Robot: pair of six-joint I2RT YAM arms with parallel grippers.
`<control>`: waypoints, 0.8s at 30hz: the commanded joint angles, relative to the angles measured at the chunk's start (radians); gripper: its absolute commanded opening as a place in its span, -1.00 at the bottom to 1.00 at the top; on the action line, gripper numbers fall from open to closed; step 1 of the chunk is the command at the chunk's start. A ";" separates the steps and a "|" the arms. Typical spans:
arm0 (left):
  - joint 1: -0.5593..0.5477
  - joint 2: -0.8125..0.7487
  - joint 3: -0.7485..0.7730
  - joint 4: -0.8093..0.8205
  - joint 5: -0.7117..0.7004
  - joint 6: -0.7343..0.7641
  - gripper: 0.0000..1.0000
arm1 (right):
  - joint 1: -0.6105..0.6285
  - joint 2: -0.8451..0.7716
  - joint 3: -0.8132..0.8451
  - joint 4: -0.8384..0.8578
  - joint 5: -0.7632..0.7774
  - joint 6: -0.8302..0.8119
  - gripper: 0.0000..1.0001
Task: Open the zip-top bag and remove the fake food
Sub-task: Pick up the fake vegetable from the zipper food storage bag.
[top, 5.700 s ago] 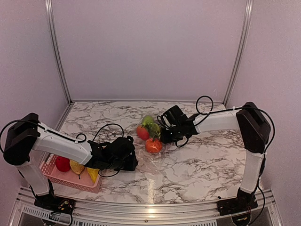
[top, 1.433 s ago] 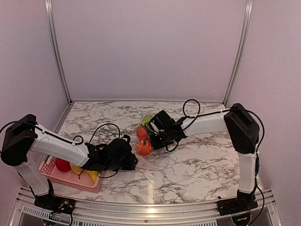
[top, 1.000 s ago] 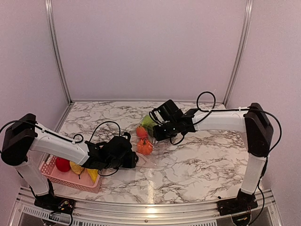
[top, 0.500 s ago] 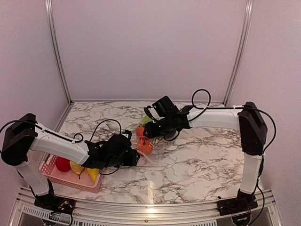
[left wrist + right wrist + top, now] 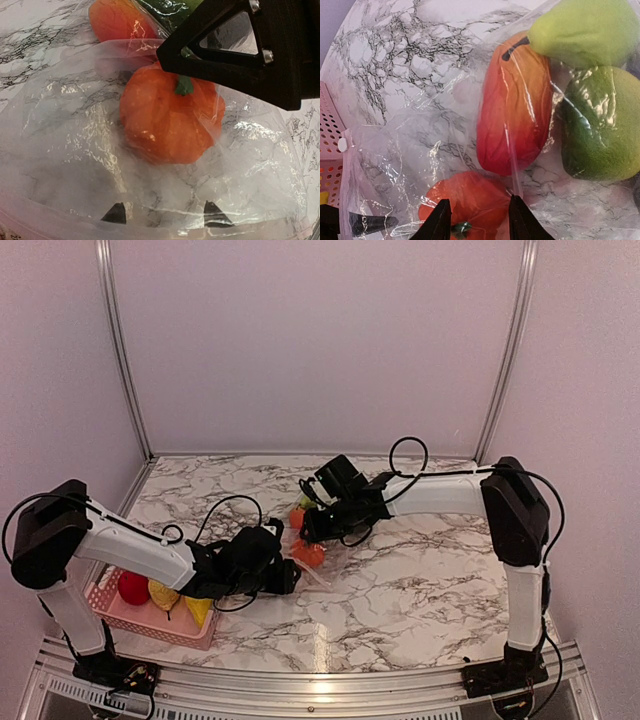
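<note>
My left gripper (image 5: 164, 213) lies low at the near edge of the bag (image 5: 65, 150). Its jaws are apart and the clear film lies across both tips. Whether they are inside the mouth I cannot tell. My right gripper (image 5: 479, 220) is over the bag, its arm reaching in from 3 o'clock. Its jaws are also apart, one tip on either side of the green stem of the pumpkin (image 5: 165, 125). I cannot tell if they press on it.

The bag lies crumpled on the table (image 5: 430, 580) between my two grippers, with the pumpkin inside. At 12 o'clock from the pumpkin a red piece (image 5: 512, 120) lies under the film. At 1 o'clock are a pale green piece (image 5: 585, 30) and a dark green piece (image 5: 602, 130), close against the red one.

The basket (image 5: 150, 620) sits at 8 o'clock from the bag, beside my left arm. It holds an apple (image 5: 133, 587) and yellow pieces (image 5: 163, 593).
</note>
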 commanded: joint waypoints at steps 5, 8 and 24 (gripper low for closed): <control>0.032 0.059 0.046 0.044 0.030 0.030 0.15 | 0.012 -0.001 -0.025 0.014 -0.033 0.011 -0.24; 0.035 0.079 0.076 0.043 0.035 0.043 0.22 | 0.011 -0.011 -0.045 0.021 -0.047 0.008 -0.24; 0.047 0.184 0.190 -0.016 -0.006 0.076 0.72 | 0.011 -0.053 -0.125 0.072 -0.171 0.032 -0.23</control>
